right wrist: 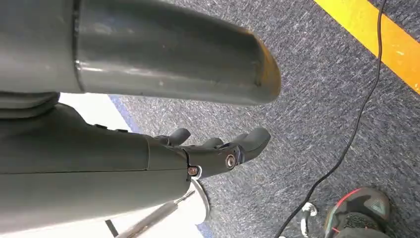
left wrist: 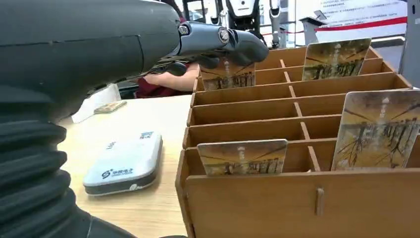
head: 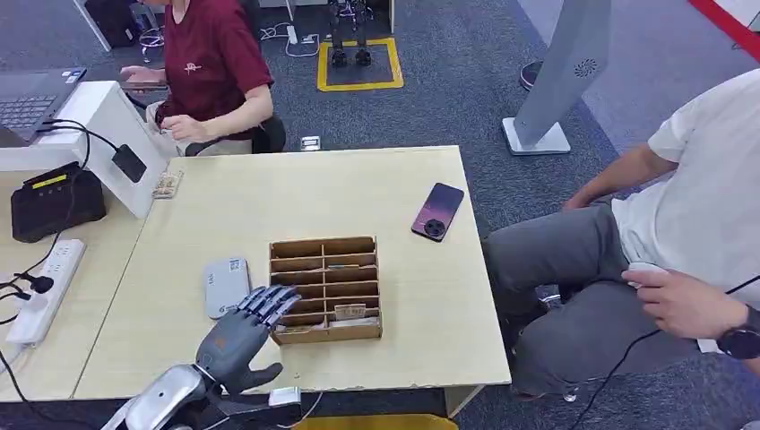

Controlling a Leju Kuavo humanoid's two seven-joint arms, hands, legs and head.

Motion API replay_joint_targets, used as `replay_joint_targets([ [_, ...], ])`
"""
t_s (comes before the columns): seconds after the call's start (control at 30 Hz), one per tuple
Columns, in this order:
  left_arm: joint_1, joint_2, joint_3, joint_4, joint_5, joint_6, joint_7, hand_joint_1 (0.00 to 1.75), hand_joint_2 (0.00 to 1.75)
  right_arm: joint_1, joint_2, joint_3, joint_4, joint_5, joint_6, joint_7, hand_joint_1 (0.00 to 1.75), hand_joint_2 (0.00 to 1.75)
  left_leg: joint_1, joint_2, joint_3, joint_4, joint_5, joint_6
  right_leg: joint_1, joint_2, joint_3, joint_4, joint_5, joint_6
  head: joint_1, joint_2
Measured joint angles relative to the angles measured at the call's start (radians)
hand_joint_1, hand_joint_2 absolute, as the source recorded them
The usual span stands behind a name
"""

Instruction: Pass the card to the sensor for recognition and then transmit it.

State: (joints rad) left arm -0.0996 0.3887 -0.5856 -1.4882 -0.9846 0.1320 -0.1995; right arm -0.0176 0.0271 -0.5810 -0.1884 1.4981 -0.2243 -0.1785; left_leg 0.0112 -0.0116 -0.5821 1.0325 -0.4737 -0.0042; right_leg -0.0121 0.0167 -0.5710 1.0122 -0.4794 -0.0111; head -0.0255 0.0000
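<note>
On the pale wooden counter (head: 376,193) sits a wooden card rack (head: 325,288) split into rows of compartments, with picture cards standing upright in several of them. The left wrist view shows one card (left wrist: 242,156) in the rack's nearest row, a taller one (left wrist: 379,130) just beside it in the same row, and two more near the far end. The left hand (head: 240,333) hovers over the rack's left edge with its fingers (head: 269,303) stretched out and slightly apart, holding nothing; in the left wrist view its fingertips (left wrist: 233,42) reach above a card (left wrist: 228,75) in a far compartment, though whether they touch it cannot be told. Just left of the rack lies a white card reader (head: 224,286), flat on the counter and apart from the hand. A dark phone (head: 437,211) lies face down well to the right of the rack. At the counter's left end stand a white box (head: 112,134), a black terminal (head: 54,202) and a power strip (head: 45,291) with cables. A person in a red shirt (head: 211,58) sits behind the counter, and a person in a white shirt (head: 708,206) sits to the right, holding a small white object. The right hand (right wrist: 218,148) hangs over blue-grey carpet (right wrist: 327,89) with its fingers stretched out and nothing in them, near a black cable (right wrist: 346,144) and a shoe (right wrist: 359,210).
</note>
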Motion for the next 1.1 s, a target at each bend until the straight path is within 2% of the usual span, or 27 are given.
replay_joint_targets([
  [0.37,-0.003,-0.016,0.000,0.016,0.002,0.007,0.014,0.00,1.75,0.000,0.000,0.000,0.000,0.000,-0.001,-0.002,0.00,0.00,0.000,0.000,0.000,0.000,0.000,0.000,0.000,0.000,0.000,0.000,0.000,0.000,0.000,0.000],
  [0.4,-0.003,-0.019,0.000,0.018,0.002,0.009,0.016,0.12,1.75,0.000,0.000,0.000,0.000,0.000,-0.001,-0.002,0.00,0.00,0.000,0.000,0.000,0.000,0.000,0.000,0.000,0.000,0.000,0.000,0.000,0.000,0.000,0.000],
  [0.43,-0.003,-0.020,0.000,0.021,0.003,0.010,0.020,0.51,1.75,0.000,0.000,0.000,0.000,0.000,-0.001,-0.002,0.00,0.00,0.000,0.000,0.000,0.000,0.000,0.000,0.000,0.000,0.000,0.000,0.000,0.000,0.000,0.000],
  [0.47,-0.003,-0.023,0.000,0.023,0.003,0.010,0.021,1.05,1.75,0.000,0.000,0.000,0.000,0.000,-0.001,-0.001,0.00,0.00,0.000,0.000,0.000,0.000,0.000,0.000,0.000,0.000,0.000,0.000,0.000,0.000,0.000,0.000],
  [0.5,-0.003,-0.024,0.000,0.025,0.003,0.010,0.021,0.93,1.75,0.000,0.000,0.000,0.000,0.000,-0.001,-0.001,0.00,0.00,0.000,0.000,0.000,0.000,0.000,0.000,0.000,0.000,0.000,0.000,0.000,0.000,0.000,0.000],
  [0.53,-0.003,-0.026,0.000,0.028,0.004,0.010,0.021,1.27,1.75,0.000,0.000,0.000,0.000,0.000,-0.001,-0.001,0.00,0.00,0.000,0.000,0.000,0.000,0.000,0.000,0.000,0.000,0.000,0.000,0.000,0.000,0.000,0.000],
  [0.57,-0.003,-0.028,0.000,0.031,0.005,0.010,0.021,1.47,1.75,0.000,0.000,0.000,0.000,0.000,-0.001,-0.001,0.00,0.00,0.000,0.000,0.000,0.000,0.000,0.000,0.000,0.000,0.000,0.000,0.000,0.000,0.000,0.000],
  [0.6,-0.003,-0.029,0.000,0.034,0.008,0.009,0.021,1.75,1.75,0.000,0.000,0.000,0.000,0.000,-0.001,0.000,0.00,0.00,0.000,0.000,0.000,0.000,0.000,0.000,0.000,0.000,0.000,0.000,0.000,0.000,0.000,0.000],
  [0.67,-0.002,-0.030,0.000,0.039,0.013,0.008,0.021,1.62,1.75,0.000,0.000,0.000,0.000,0.000,0.000,0.000,0.00,0.00,0.000,0.000,0.000,0.000,0.000,0.000,0.000,0.000,0.000,0.000,0.000,0.000,0.000,0.000],
  [0.7,-0.002,-0.031,0.000,0.042,0.013,0.006,0.021,1.45,1.75,0.000,0.000,0.000,0.000,0.000,0.000,0.000,0.00,0.00,0.000,0.000,0.000,0.000,0.000,0.000,0.000,0.000,0.000,0.000,0.000,0.000,0.000,0.000],
  [0.73,-0.002,-0.031,0.000,0.045,0.014,0.006,0.021,1.48,1.75,0.000,0.000,0.000,0.000,0.000,0.000,0.000,0.00,0.00,0.000,0.000,0.000,0.000,0.000,0.000,0.000,0.000,0.000,0.000,0.000,0.000,0.000,0.000],
  [0.77,-0.001,-0.031,0.000,0.048,0.014,0.005,0.021,1.64,1.75,0.000,0.000,0.000,0.000,0.000,0.000,0.000,0.00,0.00,0.000,0.000,0.000,0.000,0.000,0.000,0.000,0.000,0.000,0.000,0.000,0.000,0.000,0.000],
  [0.83,-0.001,-0.034,0.000,0.054,0.014,0.005,0.021,1.75,1.75,0.000,0.000,0.000,0.000,0.000,0.000,0.000,0.00,0.00,0.000,0.000,0.000,0.000,0.000,0.000,0.000,0.000,0.000,0.000,0.000,0.000,0.000,0.000],
  [1.1,-0.004,-0.040,0.000,0.063,0.014,0.008,0.020,1.75,1.75,0.000,0.000,0.000,0.000,0.000,0.000,0.000,0.00,0.00,0.000,0.000,0.000,0.000,0.000,0.000,0.000,0.000,0.000,0.000,0.000,0.000,0.000,0.000],
])
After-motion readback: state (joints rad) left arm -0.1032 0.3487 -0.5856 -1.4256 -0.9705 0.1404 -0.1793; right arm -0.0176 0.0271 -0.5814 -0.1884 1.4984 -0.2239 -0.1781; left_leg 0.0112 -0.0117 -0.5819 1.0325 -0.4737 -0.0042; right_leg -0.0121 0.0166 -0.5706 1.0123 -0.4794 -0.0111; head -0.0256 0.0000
